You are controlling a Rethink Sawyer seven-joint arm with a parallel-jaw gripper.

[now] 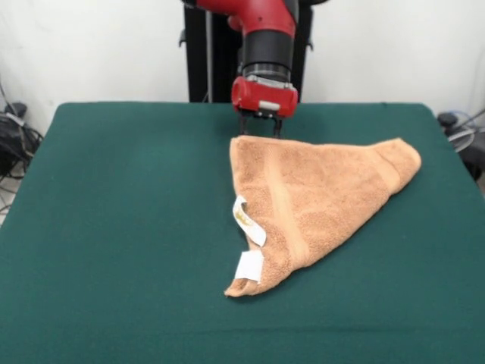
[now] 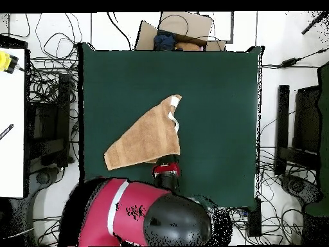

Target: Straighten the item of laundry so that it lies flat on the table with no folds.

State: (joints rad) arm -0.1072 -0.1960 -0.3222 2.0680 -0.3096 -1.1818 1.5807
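Front view: the towel [image 1: 314,203] lies on the green table [image 1: 114,227] folded into a rough triangle, its left edge running from the corner under the arm at twelve o'clock down to a point at about six, and its third corner out toward three o'clock. Two white tags [image 1: 250,243] show on the left edge near the low point. The gripper [image 1: 258,129] sits right at the towel's top corner, fingers dark and short against the cloth; they are wide open and raised above the table, not closed on that corner.

The risk as I judge it: if only the upper layer is pinched, a pull would peel the fold open nicely; if both layers are caught, the whole triangle drags along and stays doubled. A shallow bite on thick terry could also slip free mid-pull.

Overhead view: the towel [image 2: 144,138] lies left of the table's centre, its tagged tip pointing to one o'clock, its wide end toward eight. The gripper [image 2: 167,168] is mostly hidden beneath the wrist here, so its open fingers stay unclear. The wide end lies close to the table's nine o'clock edge; a pull that way could carry cloth over the side.
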